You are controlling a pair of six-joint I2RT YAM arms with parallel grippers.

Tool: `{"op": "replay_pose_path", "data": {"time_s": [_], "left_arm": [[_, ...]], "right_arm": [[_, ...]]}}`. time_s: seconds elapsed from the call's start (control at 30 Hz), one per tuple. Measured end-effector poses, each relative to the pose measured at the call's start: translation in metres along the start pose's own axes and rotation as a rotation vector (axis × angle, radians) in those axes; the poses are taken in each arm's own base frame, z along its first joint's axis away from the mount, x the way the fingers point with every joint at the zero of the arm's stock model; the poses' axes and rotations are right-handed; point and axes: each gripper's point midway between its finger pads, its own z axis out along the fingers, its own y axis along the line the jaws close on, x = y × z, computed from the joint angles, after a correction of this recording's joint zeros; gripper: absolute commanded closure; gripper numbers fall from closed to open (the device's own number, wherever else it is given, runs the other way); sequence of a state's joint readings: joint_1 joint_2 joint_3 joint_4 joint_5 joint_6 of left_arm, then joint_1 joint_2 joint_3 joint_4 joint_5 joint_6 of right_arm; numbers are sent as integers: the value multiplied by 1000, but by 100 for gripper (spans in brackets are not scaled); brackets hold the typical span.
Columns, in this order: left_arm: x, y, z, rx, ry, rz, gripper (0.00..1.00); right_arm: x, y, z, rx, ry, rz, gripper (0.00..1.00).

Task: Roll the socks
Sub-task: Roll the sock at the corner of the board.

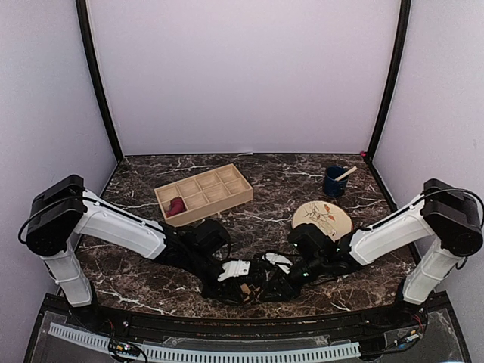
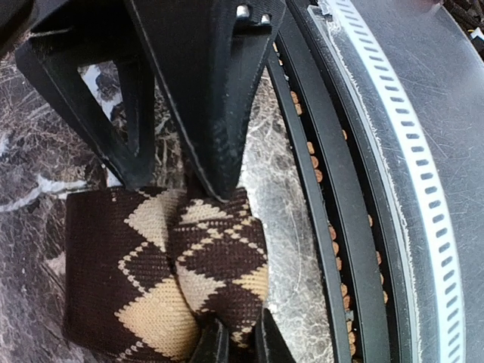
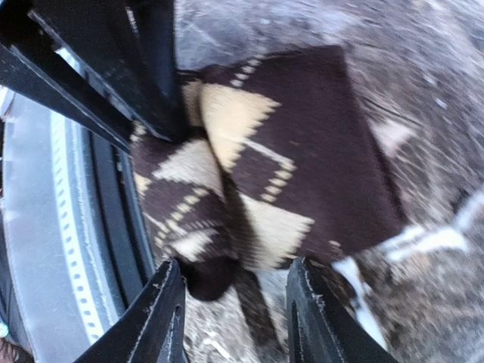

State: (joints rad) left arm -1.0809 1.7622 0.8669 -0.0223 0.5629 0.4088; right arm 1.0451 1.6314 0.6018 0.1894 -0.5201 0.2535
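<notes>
left claw (image 2: 238,342) nearly shut, tips pinching a fold of the brown argyle sock (image 2: 151,280) on its rolled side. right claw (image 3: 236,291) open, jaws well apart, straddling the dark end of the same sock. Fabric sits between the fingers (image 3: 162,318), close to one of them; can't tell if it touches, no grip that I can see. The two claws face each other nose to nose over the sock, at the near edge of the marble table (image 1: 265,178), about midway between the arm bases. Sock lies flat on the stone on one side and is bunched into a thick roll on the side towards the table edge, just beside the black rail (image 2: 321,197) and the white perforated strip (image 2: 423,197). From above it's mostly hidden under the claws, only bits of tan show. The maroon sock (image 1: 175,205) is well apart from all this: a small lump in the near-left end compartment of the wooden tray (image 1: 219,206), which sits left of centre, farther back on the table. Blue cup (image 1: 333,184) with a stick in it at far right, round printed plate (image 1: 329,215) just in front of it, beside the right arm.
</notes>
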Motion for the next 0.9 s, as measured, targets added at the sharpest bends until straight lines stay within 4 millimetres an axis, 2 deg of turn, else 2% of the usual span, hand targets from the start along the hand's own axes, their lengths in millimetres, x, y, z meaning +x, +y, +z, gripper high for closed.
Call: {"op": "replay_pose_path", "data": {"time_s": [0.23, 0.47, 0.9], "left_arm": [[1, 0, -1, 56, -8, -47, 100], [1, 0, -2, 113, -15, -90, 100], [4, -11, -4, 245, -16, -163, 100]], "right_arm": [[-4, -9, -13, 112, -57, -35, 56], [-9, -1, -17, 226, -100, -142, 56], [4, -6, -28, 438, -128, -255, 56]]}}
